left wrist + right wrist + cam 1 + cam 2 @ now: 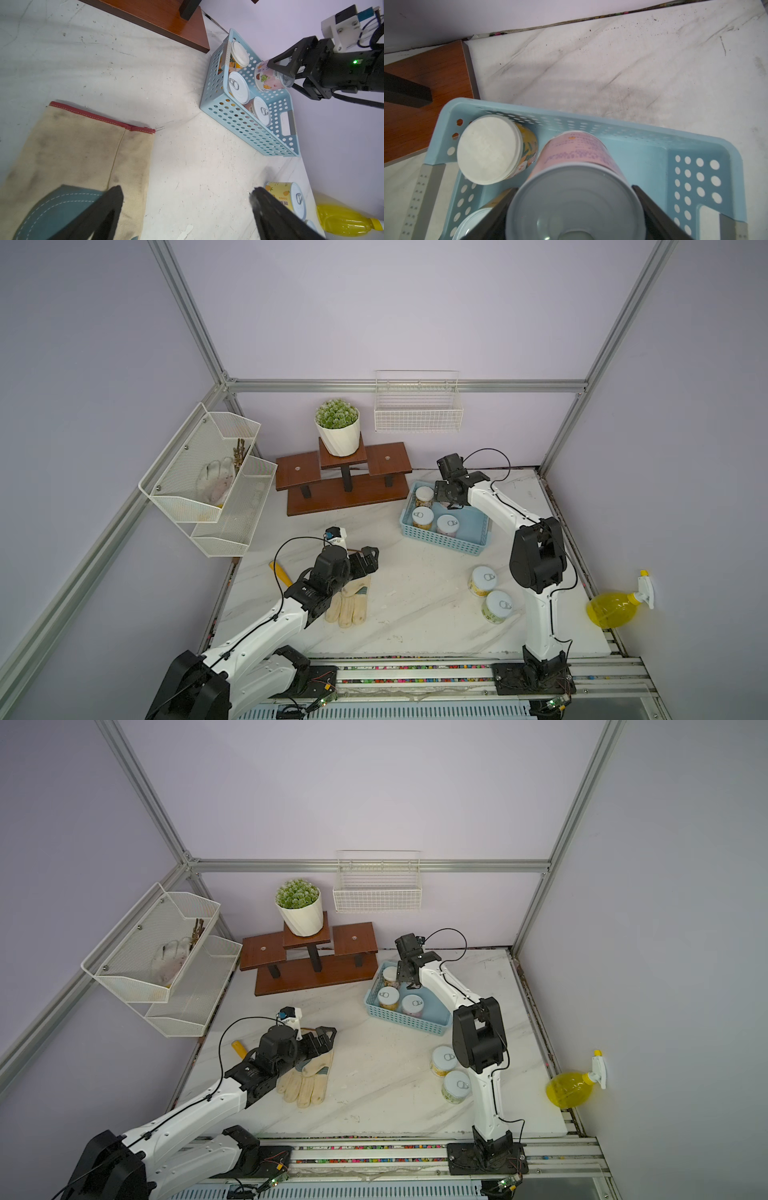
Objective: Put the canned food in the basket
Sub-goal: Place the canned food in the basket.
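Right gripper [284, 76] holding a pink-labelled tin [268, 76] over the blue basket [440, 541]

At the far left, the two-tier mesh rack [199, 489] on the wall holds a pale glove and some brown stems in its upper tier. Next, the left gripper [365, 559] hovers with fingers spread wide and nothing between them, above a work glove [349, 605] lying flat on the table. Further right, the basket already contains three upright tins: a white-topped tin [424, 494] in its far corner and two pull-tab tins [422, 517] [447, 525] side by side near its front wall. The right gripper's fingers clamp the pink tin, tilted, just beside the white-topped one, above the basket floor. Two more tins [483, 580] [498, 606] stand on the table by the right arm's base, outside the basket.
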Tool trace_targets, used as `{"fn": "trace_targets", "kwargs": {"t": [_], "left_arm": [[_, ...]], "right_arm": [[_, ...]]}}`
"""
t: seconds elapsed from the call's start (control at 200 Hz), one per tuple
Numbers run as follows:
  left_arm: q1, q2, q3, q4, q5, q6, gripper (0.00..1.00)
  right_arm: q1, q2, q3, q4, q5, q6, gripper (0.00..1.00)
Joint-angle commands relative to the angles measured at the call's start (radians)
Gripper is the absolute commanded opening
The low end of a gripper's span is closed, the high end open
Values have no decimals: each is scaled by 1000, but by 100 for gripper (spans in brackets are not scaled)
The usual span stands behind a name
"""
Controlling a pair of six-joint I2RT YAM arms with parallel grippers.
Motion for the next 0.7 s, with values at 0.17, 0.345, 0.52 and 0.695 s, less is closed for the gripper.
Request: {"fn": "trace_targets", "kwargs": {"t": [0.17, 0.345, 0.52, 0.695], "left_arm": [[40, -73, 3, 0, 77, 9, 100], [63, -110, 5, -28, 99, 16, 100], [103, -149, 10, -45, 133, 16, 100], [123, -157, 19, -78, 131, 33, 100]], "right_arm": [[-8, 60, 101, 37, 21, -9, 0], [-9, 89, 111, 34, 28, -10, 0], [-10, 118, 110, 32, 20, -11, 0], [-10, 152, 121, 29, -5, -15, 0]]}}
